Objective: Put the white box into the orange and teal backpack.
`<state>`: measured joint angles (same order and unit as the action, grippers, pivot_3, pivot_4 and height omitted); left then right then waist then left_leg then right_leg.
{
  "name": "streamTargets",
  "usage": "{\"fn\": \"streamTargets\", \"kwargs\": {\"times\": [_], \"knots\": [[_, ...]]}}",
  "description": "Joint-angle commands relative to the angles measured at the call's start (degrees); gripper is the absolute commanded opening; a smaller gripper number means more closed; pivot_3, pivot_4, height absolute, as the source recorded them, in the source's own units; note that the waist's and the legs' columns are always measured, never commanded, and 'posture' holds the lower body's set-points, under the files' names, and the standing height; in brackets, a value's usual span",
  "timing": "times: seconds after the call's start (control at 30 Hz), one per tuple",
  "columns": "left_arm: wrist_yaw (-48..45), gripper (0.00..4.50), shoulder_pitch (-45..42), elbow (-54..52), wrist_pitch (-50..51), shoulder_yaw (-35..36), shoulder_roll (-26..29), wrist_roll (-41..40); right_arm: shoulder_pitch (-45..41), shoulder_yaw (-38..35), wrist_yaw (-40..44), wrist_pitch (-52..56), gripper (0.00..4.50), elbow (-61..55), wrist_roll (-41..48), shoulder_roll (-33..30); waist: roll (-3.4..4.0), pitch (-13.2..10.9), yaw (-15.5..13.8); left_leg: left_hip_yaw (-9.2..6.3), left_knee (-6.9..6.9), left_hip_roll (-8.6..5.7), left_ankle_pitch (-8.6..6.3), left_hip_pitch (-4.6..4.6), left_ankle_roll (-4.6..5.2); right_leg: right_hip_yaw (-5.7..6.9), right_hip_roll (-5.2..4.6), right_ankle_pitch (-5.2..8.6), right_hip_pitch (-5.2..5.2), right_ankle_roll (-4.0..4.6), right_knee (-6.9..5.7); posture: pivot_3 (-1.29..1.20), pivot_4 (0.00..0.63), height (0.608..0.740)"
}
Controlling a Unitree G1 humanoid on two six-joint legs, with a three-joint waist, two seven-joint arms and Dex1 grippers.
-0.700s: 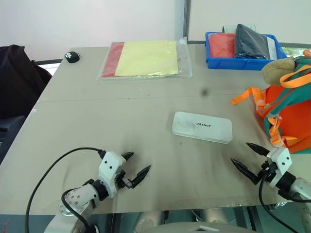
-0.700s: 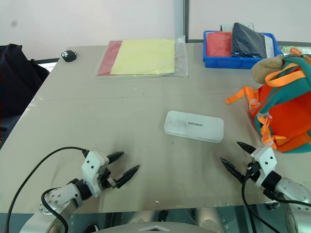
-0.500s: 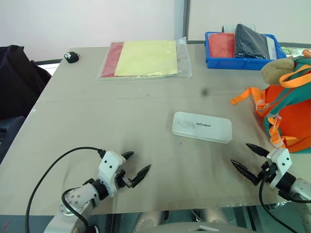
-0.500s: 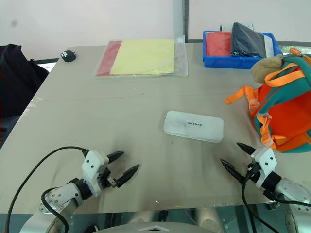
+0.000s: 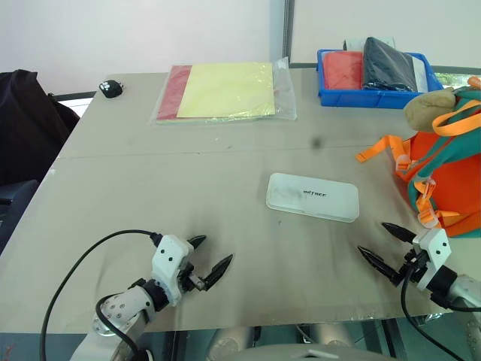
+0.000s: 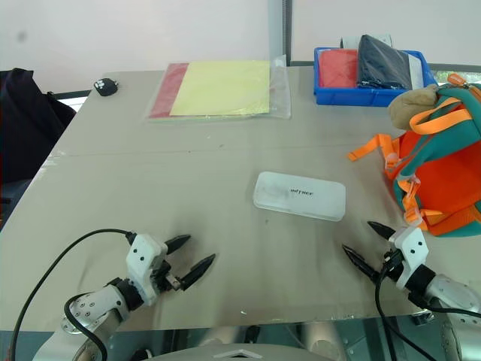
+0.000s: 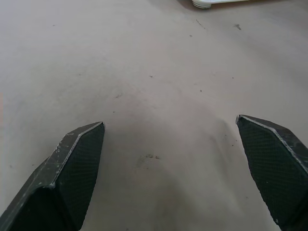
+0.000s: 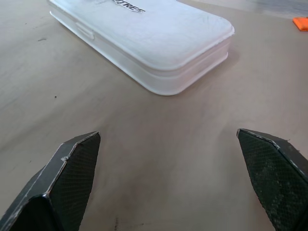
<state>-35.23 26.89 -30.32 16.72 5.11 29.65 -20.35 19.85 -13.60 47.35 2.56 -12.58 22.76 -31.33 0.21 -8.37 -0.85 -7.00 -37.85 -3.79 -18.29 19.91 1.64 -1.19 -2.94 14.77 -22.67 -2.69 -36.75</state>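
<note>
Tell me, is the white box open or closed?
Closed: the white box lies flat on the table, lid seated evenly on its base.

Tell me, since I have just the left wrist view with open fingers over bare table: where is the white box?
Observer: The white box lies flat mid-table, ahead of both grippers and untouched.
Operator: And the backpack?
Observer: The backpack stands at the table's right edge, beyond the right gripper.
Operator: Is that gripper holding anything?
Observer: No, it is open and empty, pointing toward the box.
</note>
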Motion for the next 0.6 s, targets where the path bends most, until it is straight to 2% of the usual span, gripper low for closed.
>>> {"fn": "streamTargets", "kwargs": {"times": [0.03,0.1,0.17,0.23,0.27,0.3,0.33,0.4,0.43,0.5,0.6], "knots": [[0.01,4.49,-0.12,-1.85,-0.38,1.23,0.02,-0.70,-0.23,-1.10,0.24,0.58,4.49,-0.97,1.21,-0.60,0.00,0.00,0.00,0.00,0.00,0.00,0.00,0.00,0.00,0.00,0.00,0.00,0.00,0.00,0.00,0.00,0.150,0.740],[-0.05,4.49,-0.31,-1.75,-0.36,1.26,0.10,-0.74,-0.41,-1.23,0.25,0.82,4.49,-1.06,1.49,-0.56,0.00,0.00,0.00,0.00,0.00,0.00,0.00,0.00,0.00,0.00,0.00,0.00,0.00,0.00,0.00,0.00,0.150,0.740],[-0.20,4.50,-0.51,-1.59,-0.38,1.29,0.20,-0.79,-0.57,-1.26,0.06,0.82,3.44,-1.07,1.43,-0.44,0.00,0.00,0.00,0.00,0.00,0.00,0.00,0.00,0.00,0.00,0.00,0.00,0.00,0.00,0.00,0.00,0.150,0.740],[-0.46,4.50,-0.92,-1.30,-0.34,1.40,0.41,-0.89,-0.83,-1.26,-0.18,0.95,2.85,-1.04,1.47,-0.35,0.00,0.00,0.01,0.00,0.00,0.00,0.00,0.00,0.00,0.00,0.00,0.00,0.00,0.00,0.00,0.00,0.150,0.740],[-0.58,4.50,-1.14,-1.14,-0.31,1.48,0.49,-0.96,-1.00,-1.21,-0.32,1.04,2.21,-1.00,1.45,-0.32,0.00,0.00,0.00,0.00,0.00,0.00,0.00,0.00,0.00,0.00,0.00,0.00,0.00,0.00,0.00,0.00,0.150,0.740],[-0.61,4.50,-1.55,-0.89,-0.19,1.53,0.56,-0.98,-1.28,-1.24,-0.53,1.11,1.98,-0.88,1.45,-0.24,0.00,0.00,0.01,0.00,0.00,0.00,0.00,0.00,0.00,0.00,0.00,0.00,0.00,0.00,0.00,0.00,0.150,0.740],[-0.64,4.50,-2.32,-0.45,0.00,1.54,0.69,-0.93,-1.85,-1.35,-1.07,1.42,1.29,-0.61,1.53,-0.04,0.00,0.00,0.01,0.00,0.00,0.00,0.00,-0.01,0.00,0.00,0.00,0.00,0.00,0.00,-0.01,0.00,0.150,0.740],[-0.37,4.50,-5.32,0.91,1.26,1.48,0.72,-1.21,-4.11,-1.63,-3.16,2.58,0.33,0.52,1.37,0.46,0.00,0.00,0.01,0.00,0.00,0.00,0.00,-0.01,0.00,0.00,0.00,-0.01,0.00,0.00,-0.02,0.00,0.150,0.740],[-0.35,4.50,-7.68,2.10,1.82,1.13,0.81,-1.03,-5.80,-1.57,-4.44,3.19,0.02,1.43,0.92,0.65,0.00,0.01,0.01,0.00,-0.01,-0.01,0.01,-0.02,-0.01,0.01,0.00,-0.01,0.00,0.01,-0.03,0.00,0.150,0.740],[-0.70,4.50,-13.75,5.58,2.71,-0.17,1.28,0.20,-10.18,-1.60,-7.88,4.66,0.02,3.88,-0.16,1.23,0.01,0.00,0.01,0.00,-0.04,-0.02,0.02,-0.05,-0.02,0.02,0.01,-0.03,0.02,0.02,-0.07,0.00,0.150,0.740],[-6.86,4.50,-22.76,10.75,7.26,-2.24,2.82,-3.85,-16.34,-0.90,-11.54,7.25,0.02,7.33,-1.63,1.42,0.02,0.01,0.07,0.00,-0.17,-0.05,0.04,-0.05,-0.04,0.07,0.03,-0.10,0.02,0.09,-0.17,0.00,0.150,0.740]]}}
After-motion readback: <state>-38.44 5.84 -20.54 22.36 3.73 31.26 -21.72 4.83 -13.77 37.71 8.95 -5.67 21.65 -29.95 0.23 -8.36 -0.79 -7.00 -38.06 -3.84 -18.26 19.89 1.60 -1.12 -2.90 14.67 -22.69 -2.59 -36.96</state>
